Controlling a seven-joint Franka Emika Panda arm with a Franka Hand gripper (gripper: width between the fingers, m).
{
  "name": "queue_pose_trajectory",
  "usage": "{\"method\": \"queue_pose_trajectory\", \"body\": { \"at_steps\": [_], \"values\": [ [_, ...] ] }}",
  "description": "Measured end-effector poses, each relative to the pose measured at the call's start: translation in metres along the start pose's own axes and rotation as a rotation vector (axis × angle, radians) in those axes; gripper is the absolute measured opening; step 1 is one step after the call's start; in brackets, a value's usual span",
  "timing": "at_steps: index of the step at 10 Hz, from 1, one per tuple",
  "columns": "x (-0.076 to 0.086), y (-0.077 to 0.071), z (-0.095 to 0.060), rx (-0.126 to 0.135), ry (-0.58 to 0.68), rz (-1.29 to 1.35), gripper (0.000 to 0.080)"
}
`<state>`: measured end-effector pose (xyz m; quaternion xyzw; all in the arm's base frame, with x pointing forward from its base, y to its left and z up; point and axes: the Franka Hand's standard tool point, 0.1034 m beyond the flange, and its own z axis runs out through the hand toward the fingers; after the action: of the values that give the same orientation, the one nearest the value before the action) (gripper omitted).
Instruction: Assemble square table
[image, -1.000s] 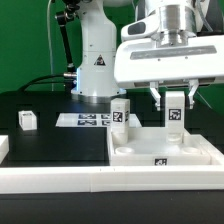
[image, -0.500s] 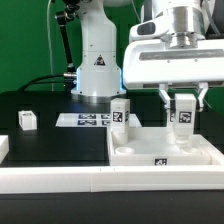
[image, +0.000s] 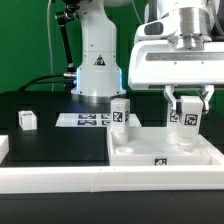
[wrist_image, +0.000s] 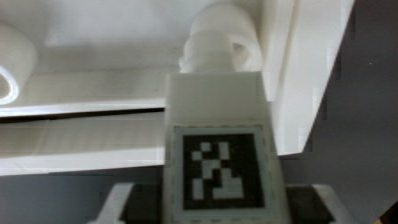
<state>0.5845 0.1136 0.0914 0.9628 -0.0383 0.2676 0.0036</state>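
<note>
square table leg (image: 187, 116) held by gripper (image: 187, 102) over slab (image: 140, 152), second leg (image: 120, 112) upright nearby.

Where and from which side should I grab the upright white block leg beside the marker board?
Take the short white tagged block leg by its upper half, coming straight down from above. It stands upright with its top free, while the rim of the white square slab looks close to its base. Probably close across its two side faces.

The white plastic square slab (image: 150, 146) lies behind the long white border rail (image: 60, 182). One short white block leg (image: 186, 118) sits in the two-finger gripper (image: 186, 110) over the slab's near right part; a second leg (image: 120, 112) stands inside its far left corner in front of the flat white marker board (image: 80, 120); a third leg (image: 26, 120) sits well apart to the exterior view's left
</note>
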Motion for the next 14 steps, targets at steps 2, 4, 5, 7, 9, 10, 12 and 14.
{"method": "queue_pose_trajectory", "body": {
  "at_steps": [2,4,5,7,9,10,12,14],
  "values": [
    [0.004,-0.004,0.004,0.002,0.006,-0.004,0.029],
    [0.005,-0.006,0.006,0.003,0.012,-0.007,0.029],
    [0.0,-0.009,0.009,0.004,0.004,-0.012,0.029],
    [-0.005,-0.009,0.013,-0.001,0.019,-0.022,0.029],
    [-0.005,-0.01,0.014,-0.004,0.068,-0.032,0.029],
    [-0.009,-0.01,0.013,-0.007,0.087,-0.038,0.029],
    [-0.011,-0.01,0.013,-0.006,0.057,-0.036,0.029],
    [-0.014,-0.009,0.014,-0.007,0.043,-0.036,0.0291]
  ]
}}
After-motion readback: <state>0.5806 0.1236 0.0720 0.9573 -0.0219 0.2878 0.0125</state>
